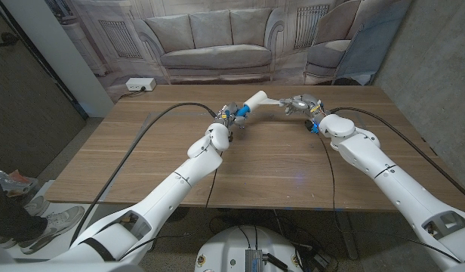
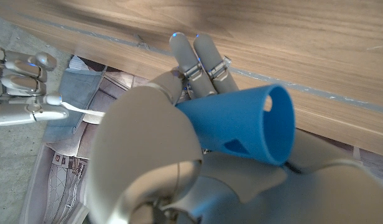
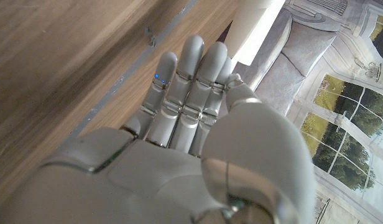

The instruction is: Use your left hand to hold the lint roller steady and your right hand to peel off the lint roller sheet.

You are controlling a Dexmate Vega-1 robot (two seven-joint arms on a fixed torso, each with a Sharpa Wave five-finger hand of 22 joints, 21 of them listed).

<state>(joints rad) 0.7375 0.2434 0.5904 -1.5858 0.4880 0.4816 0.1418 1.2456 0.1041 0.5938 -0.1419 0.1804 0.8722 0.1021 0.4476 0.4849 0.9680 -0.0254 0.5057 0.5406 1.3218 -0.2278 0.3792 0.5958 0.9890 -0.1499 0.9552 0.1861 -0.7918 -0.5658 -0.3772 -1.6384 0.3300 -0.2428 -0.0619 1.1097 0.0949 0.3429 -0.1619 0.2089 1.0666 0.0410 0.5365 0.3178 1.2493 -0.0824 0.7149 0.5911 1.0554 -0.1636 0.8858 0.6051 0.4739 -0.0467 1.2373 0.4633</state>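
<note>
— Where do we have the lint roller [image 1: 253, 102]?

— In our left hand [image 1: 229, 119], fingers wrapped round its blue handle [image 2: 241, 124], the white roll raised above the wooden table [image 1: 278, 162] and slanting toward our right hand [image 1: 301, 103].

— And the right hand?

— Just beyond the roll's tip. From the left wrist we see its fingers [image 2: 20, 87] pinching a thin white strip, the sheet [image 2: 86, 110]. From its own wrist its fingers [image 3: 191, 93] lie close together, the white roll just ahead.
</note>
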